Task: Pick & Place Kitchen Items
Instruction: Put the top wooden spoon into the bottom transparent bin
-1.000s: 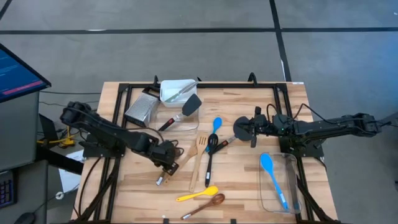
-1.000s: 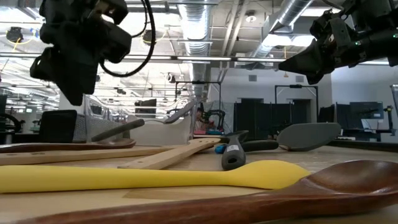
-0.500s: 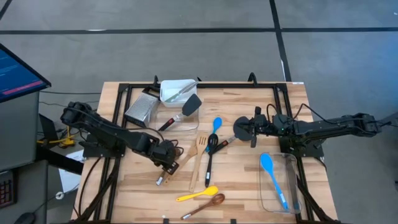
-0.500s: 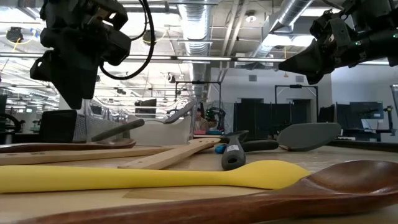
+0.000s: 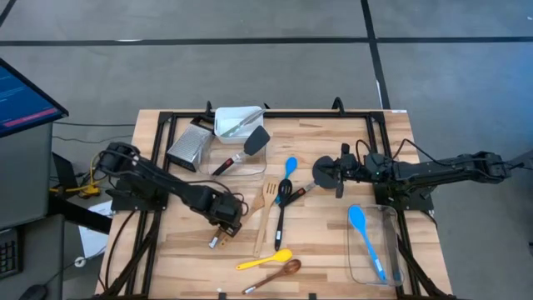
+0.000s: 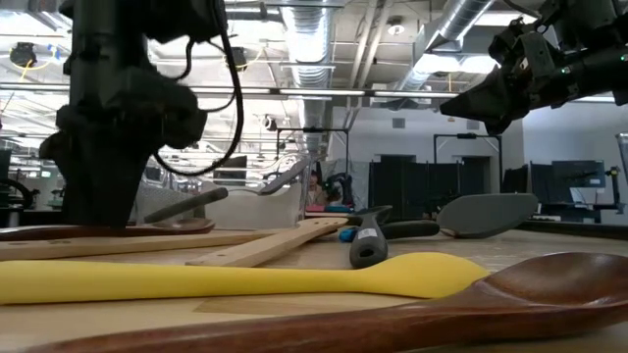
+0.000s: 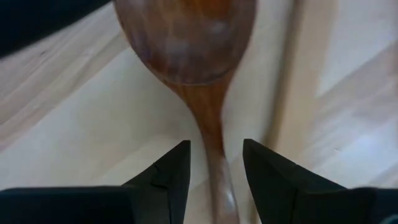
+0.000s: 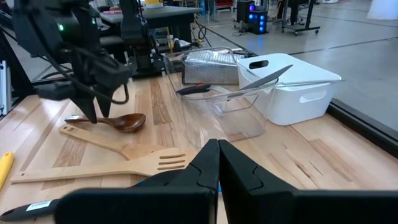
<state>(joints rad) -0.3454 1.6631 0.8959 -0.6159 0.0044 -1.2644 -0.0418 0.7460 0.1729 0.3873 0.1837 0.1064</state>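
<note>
My left arm reaches in from the left of the high view, its claw (image 5: pixel 226 214) lowered at centre-left, fingers (image 7: pixel 171 177) parted. My right arm stretches in from the right edge, its claw (image 5: pixel 326 174) raised right of centre, fingers pressed together.

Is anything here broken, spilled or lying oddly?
Nothing looks broken or spilled. The utensils just lie scattered at all angles, and tongs stick out slantwise over the rim of the white tub. The left pincer straddles a wooden spoon.
</note>
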